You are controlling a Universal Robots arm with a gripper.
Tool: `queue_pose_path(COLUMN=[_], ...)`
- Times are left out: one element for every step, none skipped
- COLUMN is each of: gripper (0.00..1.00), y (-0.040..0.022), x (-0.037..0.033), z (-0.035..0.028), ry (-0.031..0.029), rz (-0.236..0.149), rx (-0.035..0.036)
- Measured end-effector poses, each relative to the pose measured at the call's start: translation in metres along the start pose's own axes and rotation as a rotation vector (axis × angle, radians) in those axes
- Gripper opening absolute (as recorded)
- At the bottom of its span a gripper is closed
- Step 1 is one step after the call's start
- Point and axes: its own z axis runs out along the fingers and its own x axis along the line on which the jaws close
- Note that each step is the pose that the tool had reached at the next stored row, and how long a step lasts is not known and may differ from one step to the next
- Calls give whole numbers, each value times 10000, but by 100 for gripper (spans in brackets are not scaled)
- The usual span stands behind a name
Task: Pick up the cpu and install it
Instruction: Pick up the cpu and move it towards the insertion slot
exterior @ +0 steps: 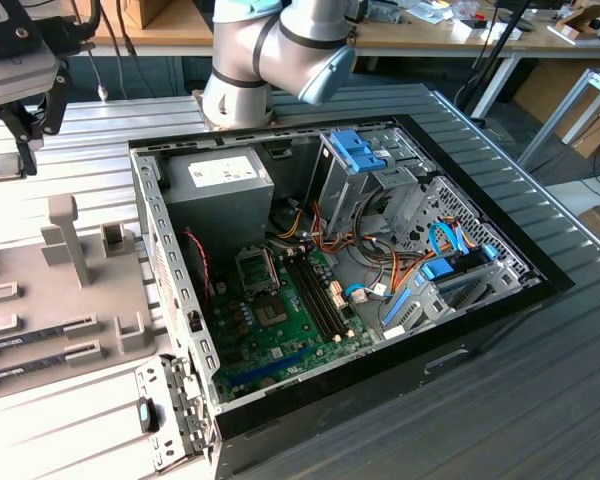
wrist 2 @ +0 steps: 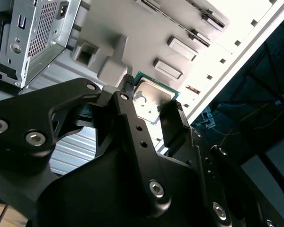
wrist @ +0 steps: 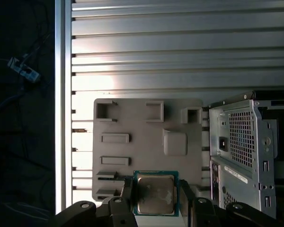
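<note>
The cpu (wrist: 155,193) is being gripped by the end effector (wrist: 156,197), squeezed between its two black fingers (wrist: 185,201). One finger is being pressed against each of two opposite edges, so the jaws are being set narrow, right at chip width. In both wrist views the silver top with its thin green rim is being turned toward the cameras, pretty much flat.

Below the end effector and well apart from it, a grey moulded tray (wrist: 146,142) with raised blocks and slots is being supported by the slatted metal tabletop (wrist: 180,47). The cpu is being held up clear of that tray, not touching it. In the exterior view, long narrow memory sticks (exterior: 40,334) are being held in slots on the tray, nearer the camera than the end effector.

Further off, toward the exterior view's right of the end effector, an open computer case (exterior: 460,352) is being shown lying on its side just beside the tray. Inside it the green motherboard (exterior: 290,320) is being exposed, and its socket (exterior: 258,270) is well apart from the cpu, so the install isn't done yet. A grey power supply (exterior: 220,190) with a white label is being housed just past the socket, and the arm (exterior: 270,50) is being seen beyond the case's far side.
</note>
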Motion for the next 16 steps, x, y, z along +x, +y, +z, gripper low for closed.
queue_pose_path(gripper=[47,47,47,47,47,47,47,47,47,47,47,47,47,47,47,47], y=[0,1,1,1,1,2,2,2,2,3,3,3,3,3,4,4], x=[-23,-38,-49,-69,-79,-89,-102,-124,-133,-155,-169,-180,-188,-202,-211,-229], z=[-1,-1,-2,-2,-3,-3,-4,-5,-5,-6,-7,-7,-7,-8,-8,-9], ry=[0,0,0,0,0,0,0,0,0,0,0,0,0,1,0,0], rz=[0,0,0,0,0,0,0,0,0,0,0,0,0,0,0,0], rx=[0,0,0,0,0,0,0,0,0,0,0,0,0,0,0,0])
